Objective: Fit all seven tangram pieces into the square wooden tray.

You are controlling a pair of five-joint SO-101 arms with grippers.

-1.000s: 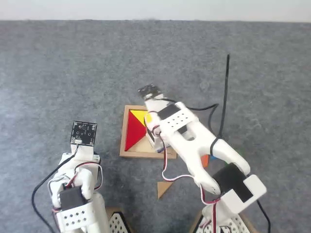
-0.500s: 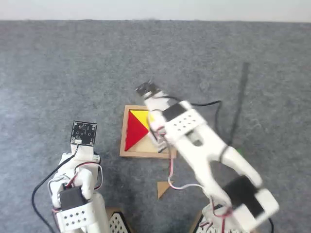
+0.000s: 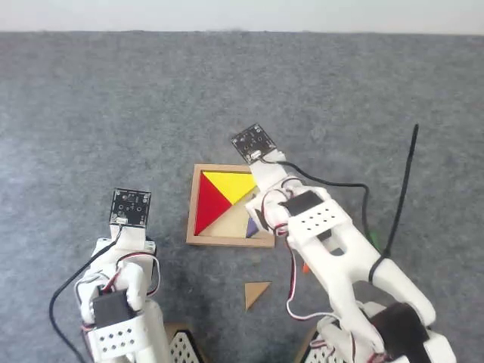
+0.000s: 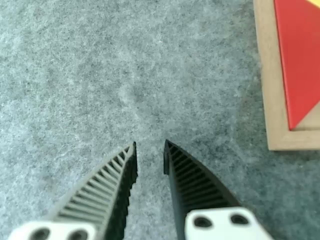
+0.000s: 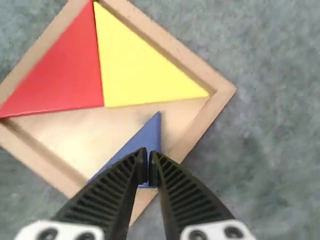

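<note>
The square wooden tray (image 3: 193, 228) lies mid-table and holds a red triangle (image 3: 209, 204) and a yellow triangle (image 3: 231, 185). A blue triangle (image 3: 251, 227) lies inside the tray, near its right rim. In the right wrist view my right gripper (image 5: 148, 151) is shut, its tips just over the blue triangle (image 5: 146, 136), beside the yellow triangle (image 5: 135, 70), the red triangle (image 5: 65, 80) and the tray rim (image 5: 212, 105). My left gripper (image 4: 150, 146) is open over bare mat, left of the tray (image 4: 267, 100), with nothing between its fingers.
A tan triangle (image 3: 255, 293) lies on the grey mat in front of the tray. An orange piece (image 3: 305, 266) and a green piece (image 3: 372, 238) peek out beside the right arm. A black cable (image 3: 401, 189) arcs at the right.
The right arm has swung to the right over the tray, uncovering the yellow triangle and the blue triangle. The left arm has not moved.
</note>
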